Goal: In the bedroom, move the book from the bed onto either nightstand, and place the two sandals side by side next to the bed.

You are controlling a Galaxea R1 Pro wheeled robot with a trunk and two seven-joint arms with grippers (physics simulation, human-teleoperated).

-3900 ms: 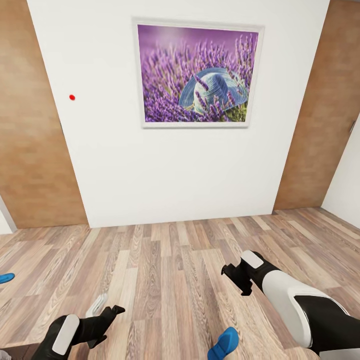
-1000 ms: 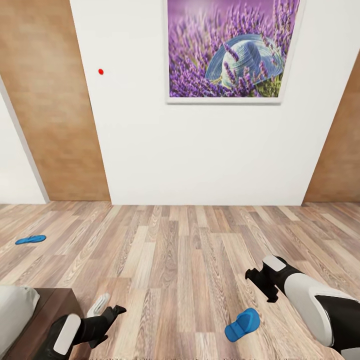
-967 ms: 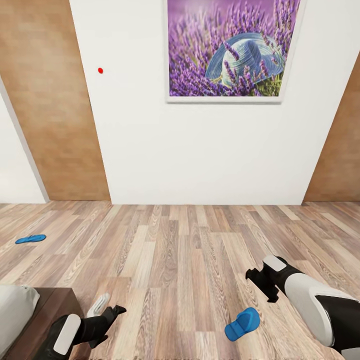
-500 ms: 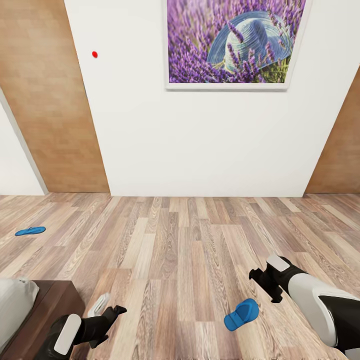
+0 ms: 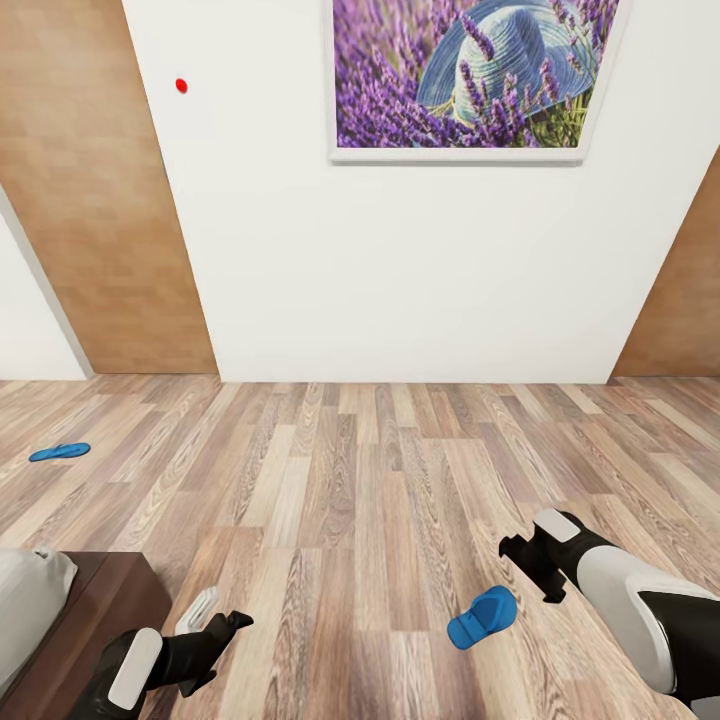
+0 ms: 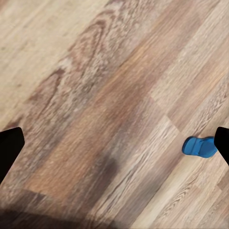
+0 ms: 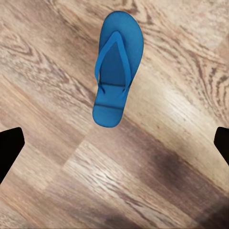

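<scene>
Wood-plank floor [image 5: 350, 480] meets white wall [image 5: 400, 270]; both grippers [image 5: 215, 630] [image 5: 525, 565] spread wide, empty.

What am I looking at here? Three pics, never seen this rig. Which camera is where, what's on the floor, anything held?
These are simulator renders of a wheeled robot with two arms.

The large picture comes from its head camera, looking down over both arms: the left gripper at lower left, the right gripper at lower right. The two small pictures come from cameras on each wrist, looking along the jaws; the black shapes at their edges are the jaw tips, spread wide with only floor between them, so nothing is held.

On the wood-plank floor lie two bright blue flat flip-flops: the near sandal just ahead of the right gripper, seen close up from the right wrist, and the far sandal off to the left. The dark brown bed corner with grey mattress shows at lower left. A framed lavender picture hangs on the white wall.
</scene>
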